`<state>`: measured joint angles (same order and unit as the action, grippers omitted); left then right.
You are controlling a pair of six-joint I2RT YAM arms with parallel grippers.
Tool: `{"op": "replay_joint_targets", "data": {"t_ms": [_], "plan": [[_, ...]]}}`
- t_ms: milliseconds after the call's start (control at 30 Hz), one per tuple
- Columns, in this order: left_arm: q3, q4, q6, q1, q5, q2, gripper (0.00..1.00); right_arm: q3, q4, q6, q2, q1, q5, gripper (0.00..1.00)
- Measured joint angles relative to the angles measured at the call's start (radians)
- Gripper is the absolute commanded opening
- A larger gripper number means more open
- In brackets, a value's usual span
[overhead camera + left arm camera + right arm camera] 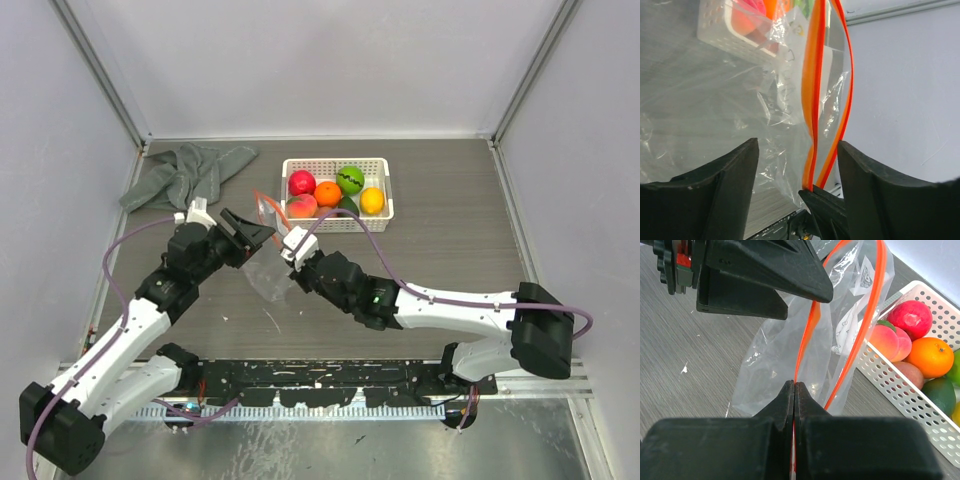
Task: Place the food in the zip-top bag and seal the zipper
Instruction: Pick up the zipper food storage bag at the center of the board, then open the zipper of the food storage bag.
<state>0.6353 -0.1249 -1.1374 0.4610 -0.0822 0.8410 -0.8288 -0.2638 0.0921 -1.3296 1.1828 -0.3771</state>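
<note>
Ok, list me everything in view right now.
table: one; dark wood grain; under everything
basket: one; white lattice; far middle of table
toy fruits: at least six; red, orange, green, yellow, peach, dark green; in the basket
zip-top bag: one; clear, orange-red zipper; held upright in front of the basket
cloth: one; grey; far left corner
left gripper: one; black; open, fingers either side of the zipper
right gripper: one; black; shut on the bag's mouth edge

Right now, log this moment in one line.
left hand open around zipper | right hand shut on zip-top bag | food in basket
</note>
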Motion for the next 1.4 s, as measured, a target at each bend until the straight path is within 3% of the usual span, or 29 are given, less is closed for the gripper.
{"op": "replay_joint_targets", "data": {"t_ms": [433,733,967,1267,1400], "plan": [[-0.005,0.056,0.003,0.07,0.026,0.084,0.41,-0.008,-0.034,-0.039,-0.033,0.004,0.018,0.01],[-0.008,0.046,0.037,0.09,0.071,0.091,0.04,-0.009,-0.043,-0.07,-0.041,0.005,0.053,0.08],[0.029,-0.096,0.147,0.091,0.117,0.046,0.0,-0.009,-0.043,-0.093,-0.039,0.005,0.081,0.3],[0.25,-0.364,0.386,0.091,0.146,0.033,0.0,-0.058,0.072,-0.112,0.022,-0.011,0.137,0.63],[0.364,-0.484,0.478,0.092,0.138,0.103,0.0,-0.101,0.118,-0.155,0.048,-0.064,0.171,0.7]]}}
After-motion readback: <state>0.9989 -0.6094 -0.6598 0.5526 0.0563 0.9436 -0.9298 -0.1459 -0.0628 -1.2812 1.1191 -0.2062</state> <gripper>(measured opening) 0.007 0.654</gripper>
